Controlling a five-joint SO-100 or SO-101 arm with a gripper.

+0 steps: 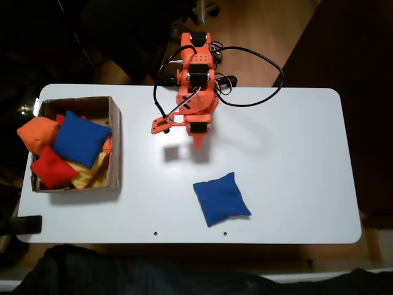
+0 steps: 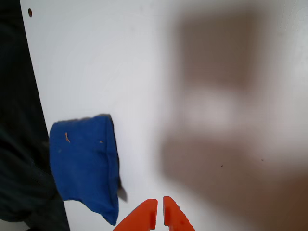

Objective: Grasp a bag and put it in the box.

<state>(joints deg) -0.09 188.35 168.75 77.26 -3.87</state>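
In the fixed view you have the orange arm (image 1: pixel 195 92) folded at the far edge of the white table (image 1: pixel 295 153), its gripper (image 1: pixel 199 140) pointing down over bare tabletop. The blue bag (image 1: pixel 221 198) lies flat near the front edge, well apart from the gripper. At the left stands the cardboard box (image 1: pixel 114 144), holding another blue bag (image 1: pixel 80 139), a red bag (image 1: pixel 53 168) and an orange bag (image 1: pixel 38 134) over its rim. In the wrist view your gripper's (image 2: pixel 160 207) fingertips (image 2: pixel 144 216) are nearly together, holding nothing; the blue bag (image 2: pixel 84 161) lies to their left, untouched.
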